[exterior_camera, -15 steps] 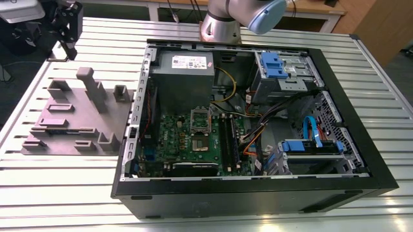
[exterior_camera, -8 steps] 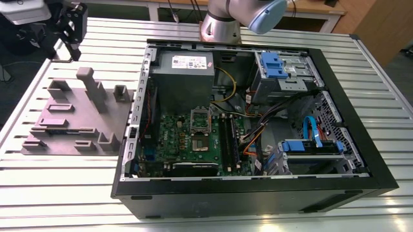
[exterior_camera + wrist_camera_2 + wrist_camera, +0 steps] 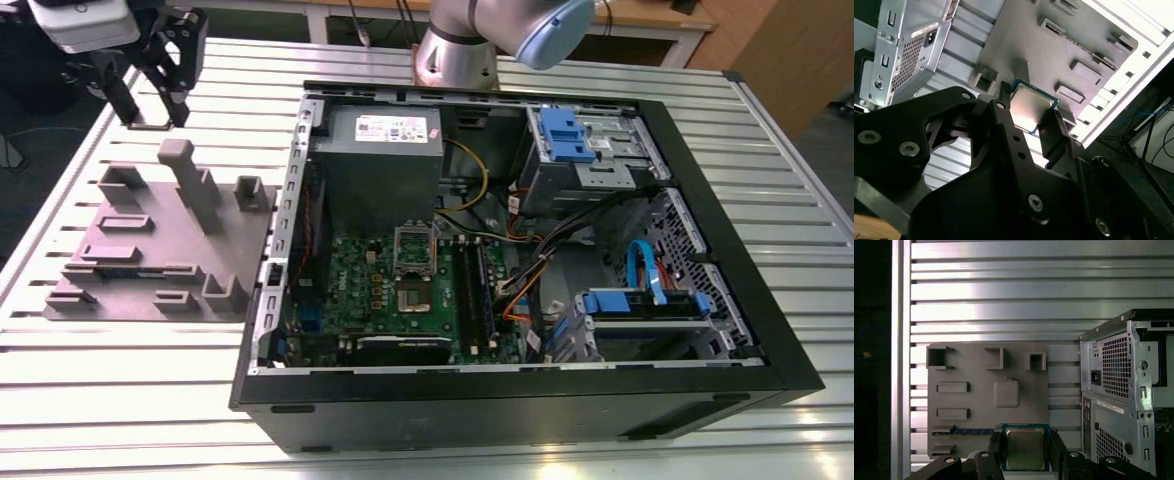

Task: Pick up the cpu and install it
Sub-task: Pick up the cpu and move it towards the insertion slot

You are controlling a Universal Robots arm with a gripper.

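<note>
Jaws pinch the cpu [image 3: 1025, 449], held clear of the grey tray [image 3: 974, 365].

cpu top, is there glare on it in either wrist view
In the second wrist view the small square silver-grey metal cpu carries a washed-out bright patch; in the first wrist view its top is evenly lit, glare sits on the ribbed aluminium table.

ribbed aluminium table [image 3: 134, 400]; wooden furniture [image 3: 787, 60] behind; dark floor [image 3: 20, 190] at exterior view's left

Arm [image 3: 454, 50] reaching out, gripper [image 3: 150, 115] pointing down; fingers [image 3: 995, 446] clamped on cpu [image 3: 1025, 448]
</note>
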